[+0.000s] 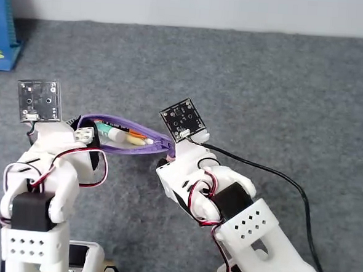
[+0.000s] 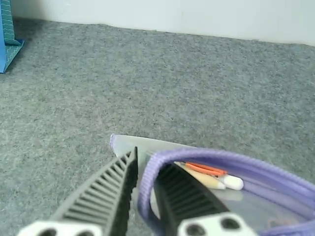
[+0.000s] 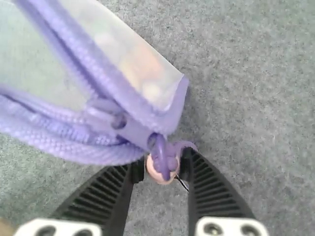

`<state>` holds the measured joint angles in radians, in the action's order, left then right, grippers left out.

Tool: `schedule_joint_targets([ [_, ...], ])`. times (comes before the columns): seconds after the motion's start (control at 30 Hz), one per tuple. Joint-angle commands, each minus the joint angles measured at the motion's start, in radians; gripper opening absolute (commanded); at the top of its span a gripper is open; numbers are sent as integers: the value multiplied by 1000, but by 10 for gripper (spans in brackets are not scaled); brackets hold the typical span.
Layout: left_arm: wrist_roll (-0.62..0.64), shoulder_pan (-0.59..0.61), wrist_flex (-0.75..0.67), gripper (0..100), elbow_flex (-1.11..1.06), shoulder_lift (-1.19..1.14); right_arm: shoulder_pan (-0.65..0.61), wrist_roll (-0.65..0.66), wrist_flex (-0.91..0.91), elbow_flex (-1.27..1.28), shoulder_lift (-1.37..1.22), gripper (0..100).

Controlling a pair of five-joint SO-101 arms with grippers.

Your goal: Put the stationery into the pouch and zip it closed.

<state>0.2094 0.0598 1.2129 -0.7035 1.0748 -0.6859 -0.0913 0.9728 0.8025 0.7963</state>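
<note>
Stretching across a grey carpeted worktop (image 1: 265, 85), a translucent purple-trimmed zip pouch (image 1: 131, 146) runs between both arms. Its open rim is pinched by the left pincer (image 2: 147, 164). Its other end is held by the right pincer (image 3: 163, 164). Orange and cream pens (image 2: 206, 174) lie inside. The right grip is clamped on the small purple zip pull (image 3: 160, 157).

Findings, high view: the left arm (image 1: 39, 189) has white printed shells, black servo blocks, and red and black wires looping out at 3 o'clock. The right arm (image 1: 238, 219) is the same build, its white housing perforated with round holes. A black cable (image 1: 304, 214) trails toward 5 o'clock. A square left camera board (image 1: 39, 100) and right camera board (image 1: 182, 119) sit at the wrists. The left gripper (image 2: 147, 164) and right gripper (image 3: 162, 161) have black ribbed fingers on white mounts with dark screw holes.
</note>
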Motion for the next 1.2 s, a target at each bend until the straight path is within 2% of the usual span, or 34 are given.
schedule_joint_targets([
  [0.0,8,3,2,12,18,9,12,12,-33,-5,-5,26],
  [0.27,8,5,2,12,18,9,12,14,-31,-2,-1,8],
  [0.53,8,6,-23,18,18,5,12,44,65,-5,28,8],
  [0.6,8,5,-51,51,18,2,10,71,96,-5,77,8],
  [0.8,71,3,-106,250,-8,8,4,84,193,-5,306,8],
  [0.93,97,0,-107,291,-2,11,4,86,199,-5,424,8],
  [1.0,95,-21,-83,292,21,11,5,107,191,-5,447,8],
  [1.17,35,-114,84,294,157,11,10,129,104,-5,420,8],
])
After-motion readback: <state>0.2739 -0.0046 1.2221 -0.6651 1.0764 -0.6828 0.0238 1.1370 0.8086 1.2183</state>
